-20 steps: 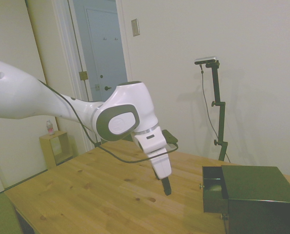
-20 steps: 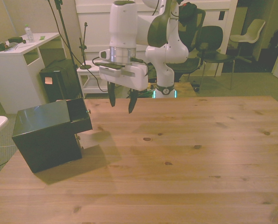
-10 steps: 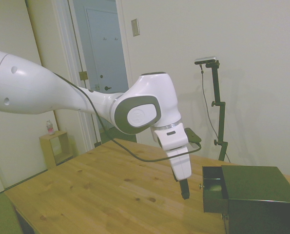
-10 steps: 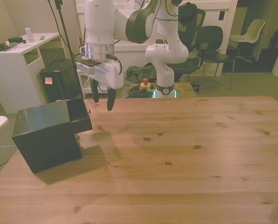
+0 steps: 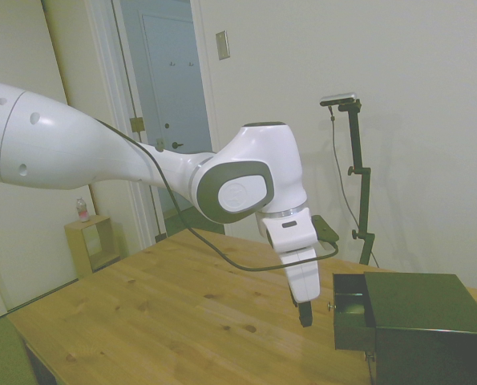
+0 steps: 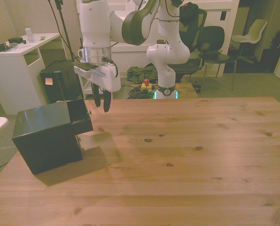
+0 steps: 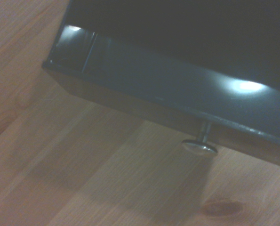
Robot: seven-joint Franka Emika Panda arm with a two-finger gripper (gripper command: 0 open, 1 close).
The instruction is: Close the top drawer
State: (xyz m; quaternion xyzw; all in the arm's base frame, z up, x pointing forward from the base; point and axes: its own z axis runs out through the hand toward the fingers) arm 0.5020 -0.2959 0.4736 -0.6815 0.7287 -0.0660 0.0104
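While the cabinet (image 6: 48, 136) sits at the front view's left on the wooden worktop (image 6: 177, 165), its top drawer (image 6: 79, 115) stands pulled out toward the front view's right, the flat dark front carrying a small knob (image 6: 89, 112). Below it, the lower drawer front shows its own knob (image 6: 80, 139). Just to the right of the open drawer hangs the gripper (image 6: 101, 101), pointing down above the worktop; its two dark fingers (image 6: 107, 101) are spread wide apart and hold nothing, touching neither drawer nor worktop. In the side view the gripper (image 5: 304, 314) hovers just beside the drawer's front (image 5: 351, 314), near the knob (image 5: 331, 305) but apart from it, with the white arm (image 5: 102, 156) reaching in from the picture's left. The wrist view, from close by, shows the drawer's upper rim (image 7: 177, 89) and dark interior, the metal knob (image 7: 199, 146) projecting from the front on a short stem, and the wood grain of the worktop (image 7: 83, 183) beneath.
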